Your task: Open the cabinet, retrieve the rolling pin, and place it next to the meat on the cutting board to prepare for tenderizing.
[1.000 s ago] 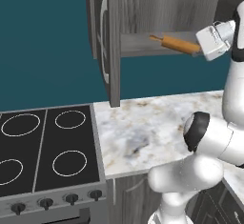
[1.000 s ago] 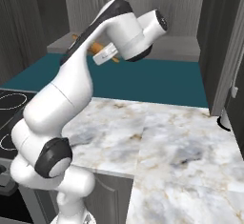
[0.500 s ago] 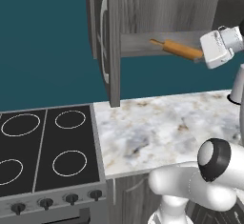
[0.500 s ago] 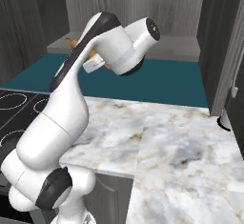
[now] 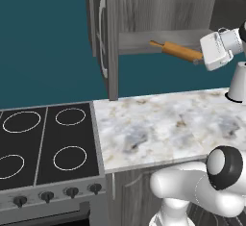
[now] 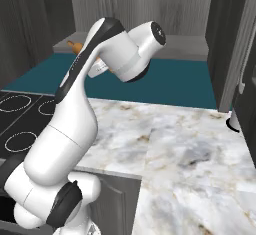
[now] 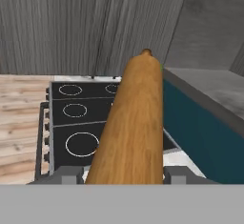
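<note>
Wooden rolling pin [image 5: 175,51] clamped between closed jaws, jutting out toward open cabinet [image 5: 144,13], above counter [image 5: 163,124]

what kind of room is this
A rendered kitchen, by the look of it: a black six-ring stove beside a marble counter, a grey wall cabinet above, and a rolling pin in the gripper.

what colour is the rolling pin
Orange-brown wood; the rolling pin shows best in the hand view, close up.

Teal wall [image 5: 48,42], marble counter [image 5: 163,124] beside black stove [image 5: 43,143]
</note>
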